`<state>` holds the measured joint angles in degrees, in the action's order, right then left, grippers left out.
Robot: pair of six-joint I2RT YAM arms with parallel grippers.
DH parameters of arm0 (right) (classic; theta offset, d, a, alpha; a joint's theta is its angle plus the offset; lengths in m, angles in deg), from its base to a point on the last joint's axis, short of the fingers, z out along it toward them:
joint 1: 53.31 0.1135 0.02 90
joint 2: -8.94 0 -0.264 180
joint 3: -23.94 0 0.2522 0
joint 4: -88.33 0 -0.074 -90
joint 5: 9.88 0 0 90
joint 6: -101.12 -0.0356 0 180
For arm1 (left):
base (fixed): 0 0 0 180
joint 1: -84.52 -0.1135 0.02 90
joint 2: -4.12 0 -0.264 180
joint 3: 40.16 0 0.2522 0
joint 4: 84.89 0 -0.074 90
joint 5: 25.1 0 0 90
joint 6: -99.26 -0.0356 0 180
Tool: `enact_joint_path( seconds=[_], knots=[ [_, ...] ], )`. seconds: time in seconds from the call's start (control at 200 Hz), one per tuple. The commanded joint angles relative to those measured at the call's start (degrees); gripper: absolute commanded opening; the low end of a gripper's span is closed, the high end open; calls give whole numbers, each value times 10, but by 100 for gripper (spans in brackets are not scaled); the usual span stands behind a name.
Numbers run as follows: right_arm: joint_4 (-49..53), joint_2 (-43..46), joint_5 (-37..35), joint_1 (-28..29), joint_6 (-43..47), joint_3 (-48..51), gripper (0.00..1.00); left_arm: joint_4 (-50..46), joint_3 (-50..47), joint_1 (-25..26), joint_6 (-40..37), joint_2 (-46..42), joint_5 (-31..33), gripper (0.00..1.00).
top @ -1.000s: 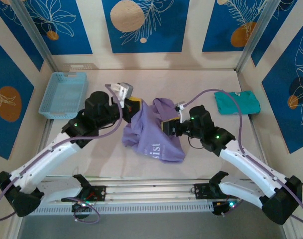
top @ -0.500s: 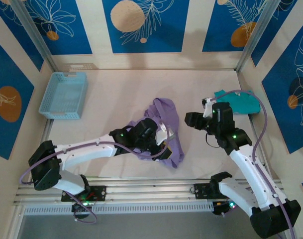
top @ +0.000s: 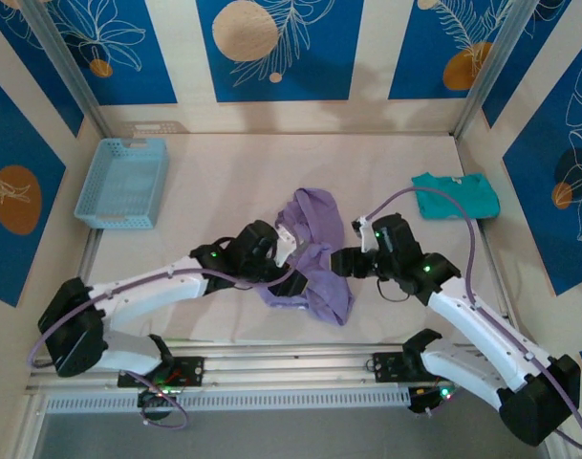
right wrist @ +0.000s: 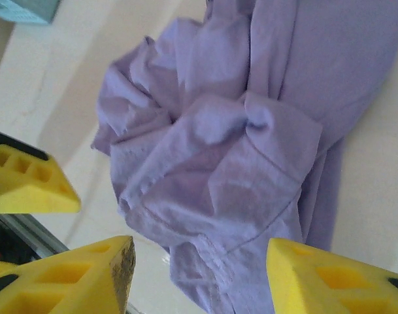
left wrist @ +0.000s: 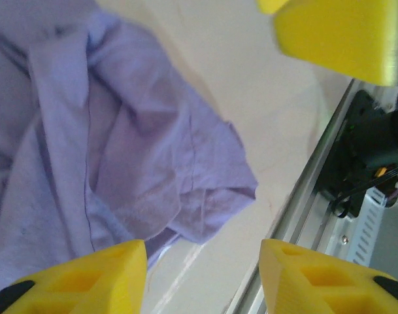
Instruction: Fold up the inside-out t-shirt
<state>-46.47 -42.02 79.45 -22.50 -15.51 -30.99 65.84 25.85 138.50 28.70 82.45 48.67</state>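
The inside-out t-shirt (top: pixel 314 251) lies crumpled in a lavender heap at the table's middle, near the front. My left gripper (top: pixel 289 252) is above the heap's left side. In the left wrist view the left gripper (left wrist: pixel 204 278) is open over bare table, the t-shirt (left wrist: pixel 107 144) just beyond its fingertips. My right gripper (top: pixel 340 263) is at the heap's right edge. In the right wrist view the right gripper (right wrist: pixel 199 278) is open, and a hemmed fold of the t-shirt (right wrist: pixel 238 163) lies below and between its fingers, not pinched.
A light blue basket (top: pixel 123 182) stands at the back left. A folded teal shirt (top: pixel 455 194) lies at the back right. The metal front rail (left wrist: pixel 310 196) runs close to the heap's near edge. Patterned walls close in the table.
My left gripper was shut on the t-shirt and holding it up; it has come down towards the table, opened and let go. The right gripper swung away and has returned to the heap's right edge.
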Motion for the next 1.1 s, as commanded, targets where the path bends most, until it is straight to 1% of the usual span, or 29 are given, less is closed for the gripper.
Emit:
enact_joint_path(
  seconds=[0.0, 0.165, 0.22, 0.3, 0.33, 0.485, 0.54, 0.67, 0.775, 0.91, 1.095],
  knots=[
    [14, 6, -37, 0, -25, 15, 56, 6, 14, 8, 33, 42, 21, 51],
    [13, 1, -34, -7, -20, 12, 56, -13, 39, 13, 12, 83, 79, 51],
    [13, -2, -34, -7, -19, 10, 56, -15, 49, 12, 7, 99, 82, 50],
    [10, -5, -33, -7, -17, 11, 56, -8, 63, 12, 6, 117, 70, 46],
    [9, -7, -33, -8, -17, 11, 56, -2, 67, 12, 7, 121, 67, 41],
    [4, -10, -31, -11, -14, 15, 56, 18, 92, 6, 5, 119, 59, 9],
    [2, -8, -28, -12, -9, 16, 56, 18, 100, -2, 6, 114, 52, 0],
    [-26, 19, 8, -6, 26, 24, 56, 24, 115, -31, 33, 81, 16, 0],
    [-75, 50, 23, 18, 62, 47, 57, 38, 124, -49, 55, 61, -17, 0],
    [-123, 60, -20, 68, 99, 69, 59, 20, 143, -56, 59, 59, -33, 0],
    [-172, 32, -88, 127, 122, 82, 61, 27, 145, -57, 70, 53, -46, 0]
  ],
)
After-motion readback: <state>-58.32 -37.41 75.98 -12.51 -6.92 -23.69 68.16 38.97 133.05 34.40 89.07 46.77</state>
